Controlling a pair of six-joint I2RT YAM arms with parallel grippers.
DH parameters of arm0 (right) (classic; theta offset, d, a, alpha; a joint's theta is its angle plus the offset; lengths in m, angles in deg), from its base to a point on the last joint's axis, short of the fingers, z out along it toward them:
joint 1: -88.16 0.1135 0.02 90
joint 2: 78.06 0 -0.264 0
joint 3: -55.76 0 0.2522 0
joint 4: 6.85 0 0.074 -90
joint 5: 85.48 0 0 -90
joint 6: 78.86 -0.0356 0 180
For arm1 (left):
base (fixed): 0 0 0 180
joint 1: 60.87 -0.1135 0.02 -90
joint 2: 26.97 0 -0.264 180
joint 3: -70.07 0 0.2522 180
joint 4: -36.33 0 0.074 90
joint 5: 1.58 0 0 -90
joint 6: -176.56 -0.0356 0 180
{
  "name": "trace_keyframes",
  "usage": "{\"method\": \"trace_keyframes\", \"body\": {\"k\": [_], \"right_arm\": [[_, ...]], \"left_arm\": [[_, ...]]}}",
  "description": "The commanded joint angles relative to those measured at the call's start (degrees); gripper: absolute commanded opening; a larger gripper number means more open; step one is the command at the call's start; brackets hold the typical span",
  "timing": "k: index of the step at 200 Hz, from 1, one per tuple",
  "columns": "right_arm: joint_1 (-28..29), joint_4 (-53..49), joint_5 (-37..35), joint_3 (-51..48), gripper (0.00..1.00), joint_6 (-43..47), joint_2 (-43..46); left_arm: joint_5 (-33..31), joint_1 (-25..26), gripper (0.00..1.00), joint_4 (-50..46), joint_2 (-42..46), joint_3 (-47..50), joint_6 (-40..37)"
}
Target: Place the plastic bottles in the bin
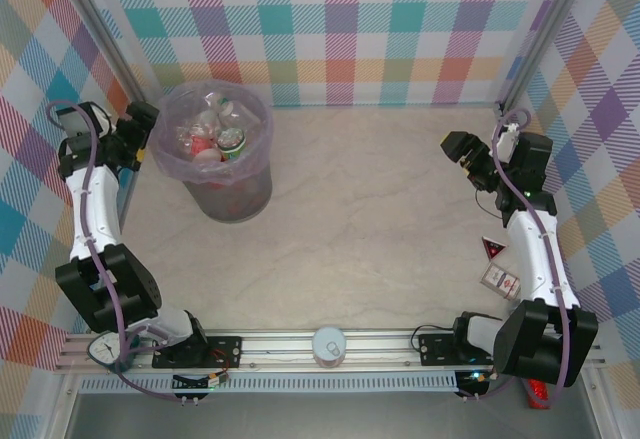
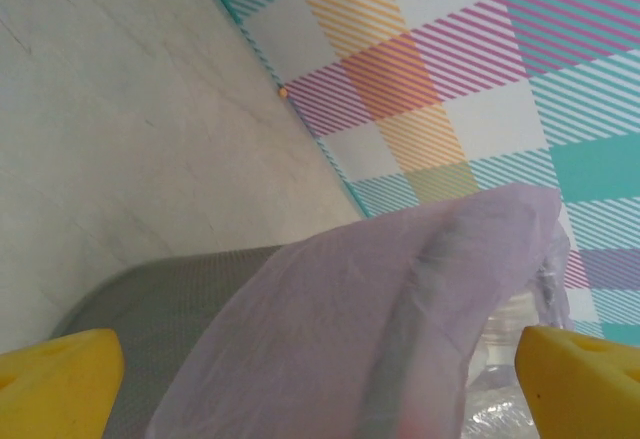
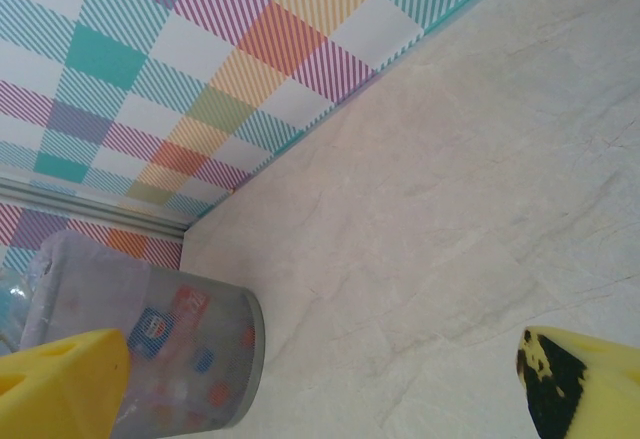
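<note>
one bin; several plastic bottles inside, count unclear.

White links, black joints and purple cables on left arm and right arm; yellow fingers, one seemingly black-smudged.

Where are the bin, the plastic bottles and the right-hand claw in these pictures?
the bin [image 1: 238, 197]: top camera, on its grey side wall.
the plastic bottles [image 1: 215, 131]: top camera, on the heap inside the bin.
right gripper [image 1: 458, 148]: top camera, between its fingertips.
</note>
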Motion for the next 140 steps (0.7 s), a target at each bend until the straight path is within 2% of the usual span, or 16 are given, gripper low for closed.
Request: {"method": "trace_keyframes", "body": {"k": [1, 52, 78, 140], "right_arm": [[0.6, 0.1, 0.8, 2.0, 0.99, 0.9, -0.4], [1.1, -0.2, 0.5, 2.2, 0.99, 1.1, -0.5], [1.6, 0.0, 0.3, 2.4, 0.99, 1.1, -0.7], [2.2, -0.6, 0.1, 2.7, 0.99, 1.4, -0.9]], "left_arm": [[3.7, 1.9, 0.99, 5.4, 0.7, 1.2, 2.3], [4.2, 7.2, 0.97, 5.9, -0.8, 2.4, 0.7], [2.8, 13.8, 0.96, 3.7, -2.2, 1.6, -1.9], [-0.9, 27.4, 0.96, 6.7, -5.8, 1.6, -1.3]]}}
